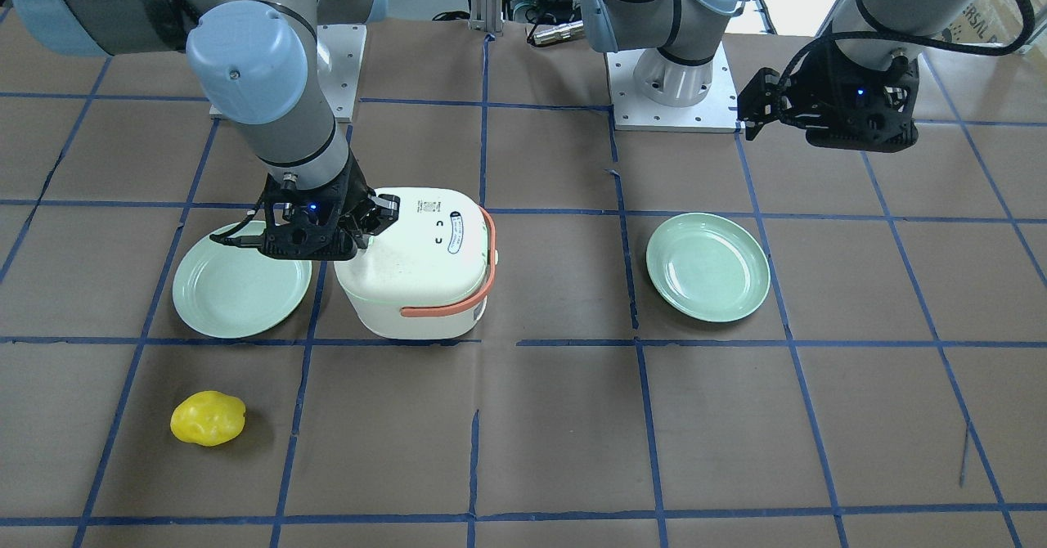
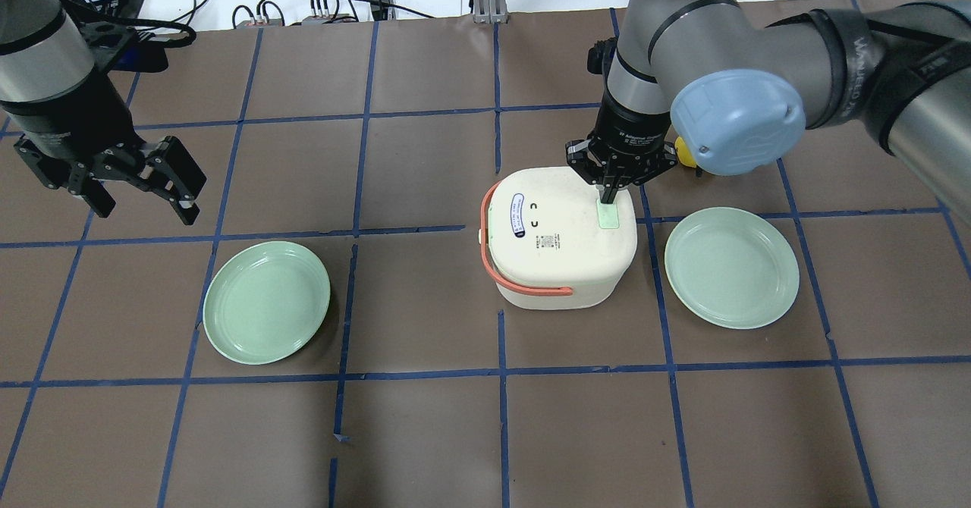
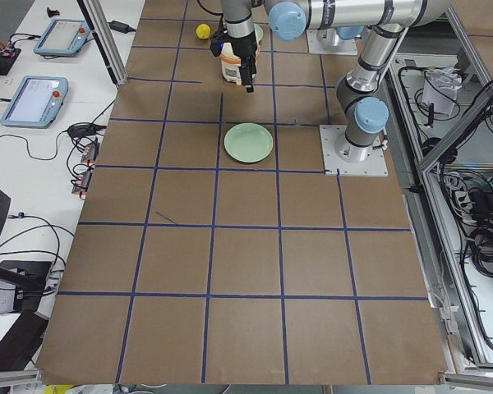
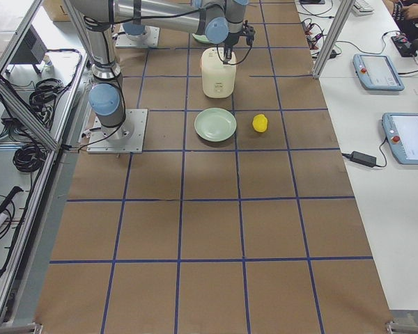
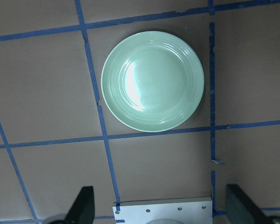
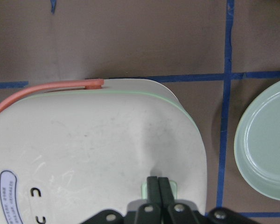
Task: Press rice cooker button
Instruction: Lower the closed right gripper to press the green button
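The cream rice cooker [image 2: 557, 243] with an orange handle [image 2: 523, 288] stands mid-table; it also shows in the front view [image 1: 425, 266]. Its pale green button [image 2: 609, 216] lies on the lid's right side. My right gripper [image 2: 607, 197] is shut, its closed fingertips pointing down on the button; the right wrist view shows the fingertips [image 6: 157, 186] touching the green button [image 6: 174, 189]. In the front view the right gripper [image 1: 364, 233] is at the lid's edge. My left gripper [image 2: 155, 189] is open and empty, held high over the table's left side, on the right in the front view [image 1: 757, 110].
One green plate [image 2: 732, 267] lies right of the cooker and another [image 2: 266, 302] lies to the left, below the left gripper [image 5: 152, 80]. A yellow lemon-like object [image 1: 208, 419] sits beyond the cooker. Blue tape lines grid the brown table.
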`<state>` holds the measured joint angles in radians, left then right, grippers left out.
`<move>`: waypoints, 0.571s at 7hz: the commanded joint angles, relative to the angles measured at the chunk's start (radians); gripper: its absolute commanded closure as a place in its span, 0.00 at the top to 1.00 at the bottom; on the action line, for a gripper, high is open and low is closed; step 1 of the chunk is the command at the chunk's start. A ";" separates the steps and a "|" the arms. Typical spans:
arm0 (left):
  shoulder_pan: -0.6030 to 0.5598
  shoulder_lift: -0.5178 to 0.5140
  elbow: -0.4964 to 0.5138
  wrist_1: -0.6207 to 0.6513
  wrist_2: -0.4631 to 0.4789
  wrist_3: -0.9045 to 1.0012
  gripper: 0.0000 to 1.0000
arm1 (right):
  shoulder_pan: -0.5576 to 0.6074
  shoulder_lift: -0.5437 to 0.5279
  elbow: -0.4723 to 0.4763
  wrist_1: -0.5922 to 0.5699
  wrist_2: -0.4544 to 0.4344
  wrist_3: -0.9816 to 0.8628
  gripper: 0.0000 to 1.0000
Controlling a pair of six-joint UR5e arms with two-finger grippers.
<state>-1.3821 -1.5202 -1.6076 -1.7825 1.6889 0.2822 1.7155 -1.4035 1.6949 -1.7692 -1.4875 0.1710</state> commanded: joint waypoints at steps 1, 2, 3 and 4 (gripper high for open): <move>0.000 0.000 0.000 0.000 0.000 0.000 1.00 | -0.001 -0.005 0.025 -0.006 -0.002 0.001 0.14; 0.000 0.002 0.000 0.000 0.000 0.000 1.00 | -0.001 -0.005 0.023 -0.004 -0.003 0.002 0.14; 0.000 0.000 0.000 0.000 0.000 0.000 1.00 | -0.001 -0.005 0.008 0.004 -0.008 0.002 0.14; 0.000 0.000 0.000 0.000 0.000 0.000 1.00 | -0.001 -0.008 -0.012 0.019 -0.010 0.024 0.14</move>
<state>-1.3821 -1.5199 -1.6076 -1.7825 1.6889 0.2822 1.7150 -1.4083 1.7031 -1.7642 -1.4944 0.1786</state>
